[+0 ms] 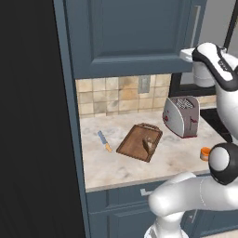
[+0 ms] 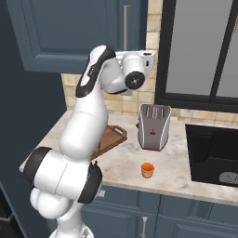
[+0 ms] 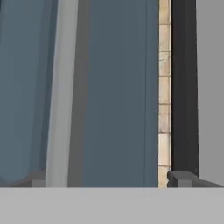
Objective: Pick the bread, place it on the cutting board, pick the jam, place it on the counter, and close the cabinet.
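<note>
The gripper (image 3: 109, 180) faces the cabinet (image 3: 118, 87) door closely, its fingers (image 3: 179, 178) spread wide with nothing between them; the long grey handle (image 3: 61, 92) runs down the left half of the hand view. In the left base view, the bread (image 1: 149, 144) lies on the cutting board (image 1: 135, 142) at frame centre, with bare counter (image 1: 111, 165) toward the front edge. The jam (image 2: 148, 170) stands on the counter near its front edge, below the toaster (image 2: 154, 126) in the right base view. A knife (image 1: 104, 141) lies left of the board.
</note>
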Controlling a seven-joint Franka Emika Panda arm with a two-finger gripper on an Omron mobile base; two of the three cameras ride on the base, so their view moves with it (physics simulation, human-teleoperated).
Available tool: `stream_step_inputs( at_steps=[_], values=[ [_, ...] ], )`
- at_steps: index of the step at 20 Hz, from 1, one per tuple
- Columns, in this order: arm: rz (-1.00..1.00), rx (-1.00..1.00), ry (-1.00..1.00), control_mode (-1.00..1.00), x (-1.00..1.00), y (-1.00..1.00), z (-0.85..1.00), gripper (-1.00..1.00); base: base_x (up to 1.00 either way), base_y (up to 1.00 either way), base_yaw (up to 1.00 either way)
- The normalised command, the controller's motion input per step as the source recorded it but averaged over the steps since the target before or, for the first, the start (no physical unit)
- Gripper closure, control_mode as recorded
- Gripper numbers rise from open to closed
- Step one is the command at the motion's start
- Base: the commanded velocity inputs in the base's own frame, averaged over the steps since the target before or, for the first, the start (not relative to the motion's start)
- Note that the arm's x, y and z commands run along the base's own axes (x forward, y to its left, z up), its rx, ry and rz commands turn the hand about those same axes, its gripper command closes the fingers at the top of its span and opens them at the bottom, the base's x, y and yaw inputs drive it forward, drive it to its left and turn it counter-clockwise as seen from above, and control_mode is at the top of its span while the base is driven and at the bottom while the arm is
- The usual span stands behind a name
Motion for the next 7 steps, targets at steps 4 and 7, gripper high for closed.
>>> stream_step_inputs(
  at_steps=[4, 7],
  values=[
    [0.01, 0.0, 0.0, -1.0, 0.32, 0.0, -0.02, -1.0, 0.0, 0.0, 0.0],
    [0.01, 0.0, 0.0, -1.0, 0.27, 0.02, -0.05, -1.0, 0.0, 0.0, 0.0]
  ],
)
